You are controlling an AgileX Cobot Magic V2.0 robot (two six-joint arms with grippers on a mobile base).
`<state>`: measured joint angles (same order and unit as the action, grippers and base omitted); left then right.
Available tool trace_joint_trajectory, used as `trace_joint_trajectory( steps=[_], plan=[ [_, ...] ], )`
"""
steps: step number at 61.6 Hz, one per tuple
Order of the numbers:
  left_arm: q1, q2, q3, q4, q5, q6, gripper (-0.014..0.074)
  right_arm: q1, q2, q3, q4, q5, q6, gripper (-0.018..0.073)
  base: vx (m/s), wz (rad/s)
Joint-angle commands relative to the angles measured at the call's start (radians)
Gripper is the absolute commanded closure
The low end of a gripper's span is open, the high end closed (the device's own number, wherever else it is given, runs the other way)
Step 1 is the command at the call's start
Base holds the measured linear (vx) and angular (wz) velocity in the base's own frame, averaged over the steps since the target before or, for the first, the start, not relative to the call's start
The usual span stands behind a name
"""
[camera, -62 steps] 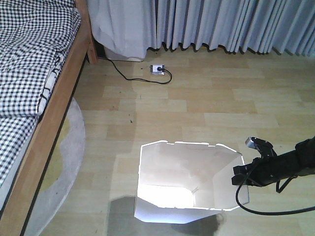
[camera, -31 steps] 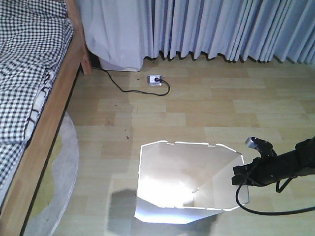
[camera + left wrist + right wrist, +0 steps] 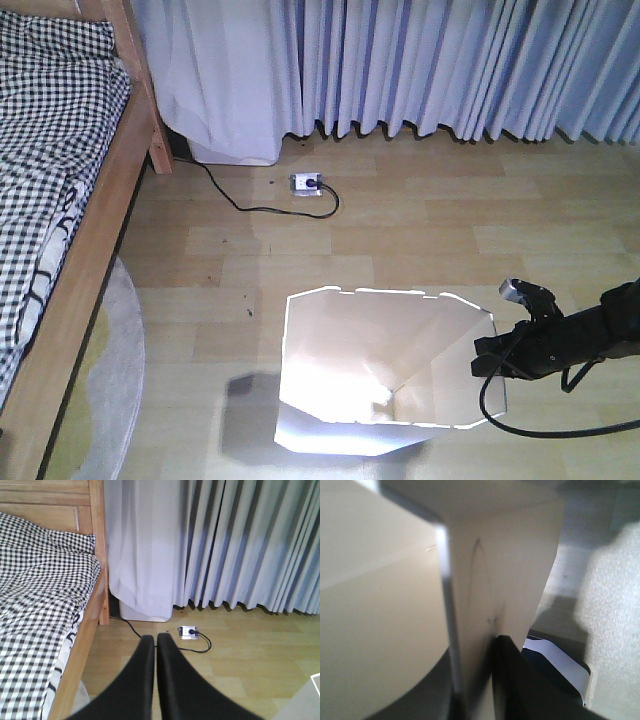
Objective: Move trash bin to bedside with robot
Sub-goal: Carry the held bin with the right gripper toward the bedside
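Well right of the brown wooden bed with checked sheets (image 3: 70,270) stands the white plastic trash bin (image 3: 350,340). The right black gripper (image 3: 490,362) pinches its wall. The left black gripper (image 3: 154,647) is closed, empty.

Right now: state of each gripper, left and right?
Left gripper: shut, holding nothing.
Right gripper: shut on the right wall of the trash bin.

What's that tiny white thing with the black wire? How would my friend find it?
Find the long grey curtains. On the wooden floor just below them, right of the bed, lies a small white power socket. Unlike the big white trash bin, it is flat and has a black cable plugged in.
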<state>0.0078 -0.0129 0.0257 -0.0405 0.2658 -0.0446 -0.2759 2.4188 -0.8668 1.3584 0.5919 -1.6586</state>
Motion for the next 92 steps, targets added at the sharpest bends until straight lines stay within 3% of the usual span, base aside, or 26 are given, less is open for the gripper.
trace_joint_trajectory(
  steps=[1,92],
  plan=[
    [0.0,-0.015,0.019,-0.004,-0.069,-0.006,0.0602,-0.001,-0.072,-0.005,0.03,0.243,-0.007,0.0564,0.23,0.03],
    [0.0,-0.015,0.019,-0.004,-0.069,-0.006,0.0602,-0.001,-0.072,-0.005,0.03,0.243,-0.007,0.0564,0.21,0.01]
  ],
)
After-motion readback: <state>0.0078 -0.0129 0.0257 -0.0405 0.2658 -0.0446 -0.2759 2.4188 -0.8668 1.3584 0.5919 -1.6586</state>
